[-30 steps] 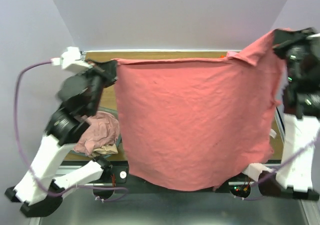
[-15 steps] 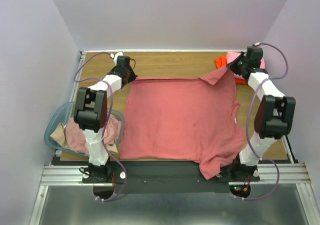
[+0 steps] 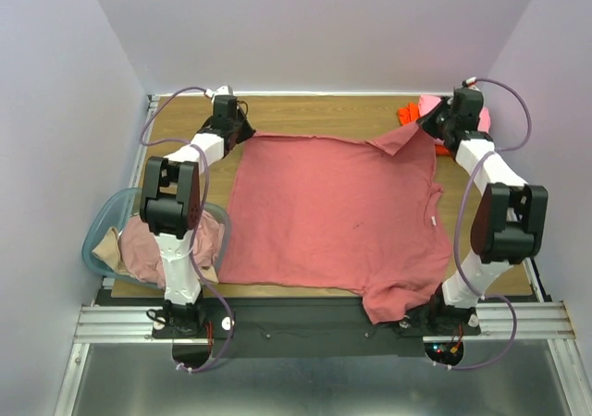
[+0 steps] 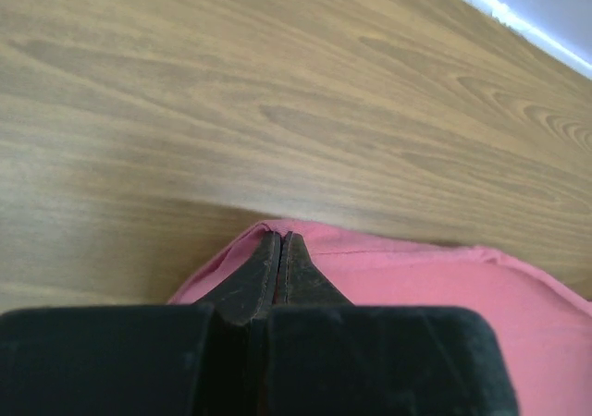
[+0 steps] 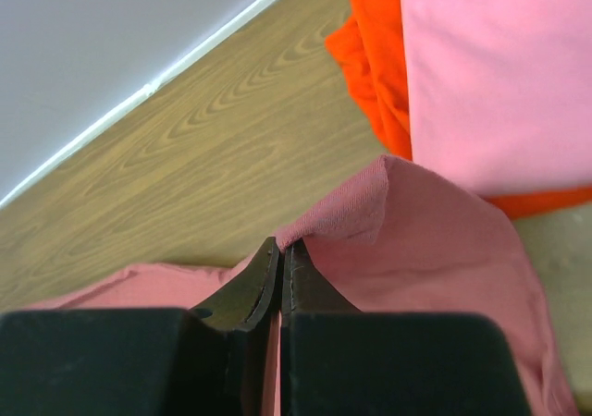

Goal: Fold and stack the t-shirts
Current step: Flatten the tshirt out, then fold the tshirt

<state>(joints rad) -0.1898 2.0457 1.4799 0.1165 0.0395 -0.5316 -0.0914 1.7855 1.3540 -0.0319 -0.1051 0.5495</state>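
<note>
Salmon-red t-shirt [image 3: 333, 213] lay spread flat across tabletop [image 3: 314, 113], near hem overhanging. Left tool [image 4: 280, 240] and right tool [image 5: 280, 246] each clamped a far corner, likely to stretch it smooth for folding.

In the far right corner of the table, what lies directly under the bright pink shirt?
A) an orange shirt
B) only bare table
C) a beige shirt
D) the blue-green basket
A: in the right wrist view the bright pink shirt lies on top of the orange shirt, whose edge sticks out beside and below it.
</note>
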